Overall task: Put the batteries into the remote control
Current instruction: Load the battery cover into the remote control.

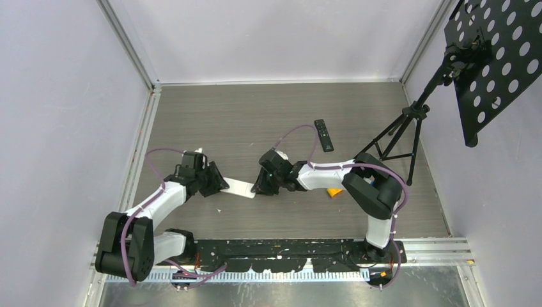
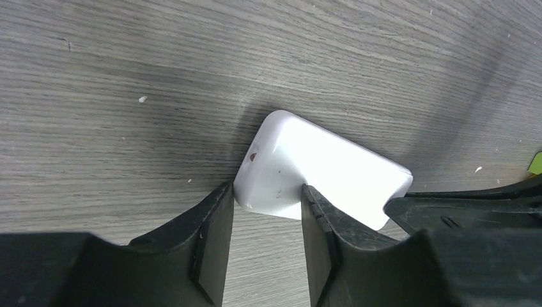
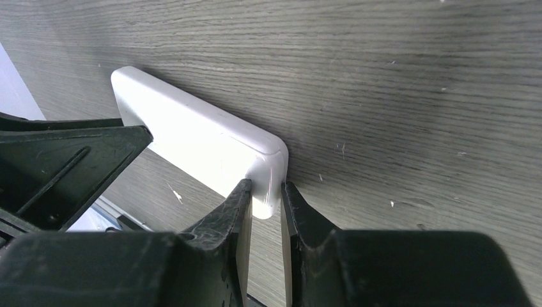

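1. Nearest the arm bases, the left pincer is closed on one end of a white remote, with a finger set against each side of that end.
2. The right pincer is clenched on the opposite end, its fingers pinched narrowly across a rounded corner of the thin edge.
3. The white remote is thus held between both pincers, low over the tabletop and in front of the arms. Whether it rests on the surface cannot be told.
4. Only smooth white shell is shown; no open battery bay or cover seam is seen.
5. The step in hand is judged to be the opening of the casing, with no cell loaded as far as can be seen.
6. For the next move, one end is to be held fast while the cover is slid or pried off. The corner grip is slim, so slipping is to be guarded against.
7. The batteries cannot be made out. An orange-yellow piece is seen just beside the right arm, and what it is cannot be told.
8. Farther off, a black remote is left lying apart, and a black stand is placed at the far right.
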Robot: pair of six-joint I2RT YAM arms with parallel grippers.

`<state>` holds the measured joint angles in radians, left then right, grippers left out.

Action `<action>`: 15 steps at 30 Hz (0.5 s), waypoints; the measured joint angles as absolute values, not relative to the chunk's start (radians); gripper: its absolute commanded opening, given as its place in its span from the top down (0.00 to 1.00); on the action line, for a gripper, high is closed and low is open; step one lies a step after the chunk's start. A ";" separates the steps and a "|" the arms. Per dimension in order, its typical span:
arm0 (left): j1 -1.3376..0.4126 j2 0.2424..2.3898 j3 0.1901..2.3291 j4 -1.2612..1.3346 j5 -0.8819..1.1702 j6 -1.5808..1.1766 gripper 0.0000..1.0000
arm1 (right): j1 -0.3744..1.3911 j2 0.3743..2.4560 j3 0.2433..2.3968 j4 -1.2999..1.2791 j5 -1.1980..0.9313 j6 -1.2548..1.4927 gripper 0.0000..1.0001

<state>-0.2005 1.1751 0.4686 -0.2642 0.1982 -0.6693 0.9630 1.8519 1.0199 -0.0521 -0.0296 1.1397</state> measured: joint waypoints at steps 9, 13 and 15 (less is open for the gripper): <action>-0.191 1.173 0.454 -0.225 0.201 -0.674 0.59 | 0.945 1.863 0.994 -0.010 -0.085 1.238 0.87; -0.191 1.173 0.450 -0.210 0.197 -0.674 0.58 | 0.941 1.864 0.972 0.028 -0.097 1.268 0.86; -0.191 1.173 0.447 -0.199 0.194 -0.674 0.58 | 0.941 1.868 0.972 0.030 -0.100 1.274 0.86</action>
<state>-0.1913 1.1728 0.4465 -0.1993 0.1940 -0.6743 0.9405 1.8679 0.9722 0.0303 -0.0998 1.2736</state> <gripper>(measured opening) 0.419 0.250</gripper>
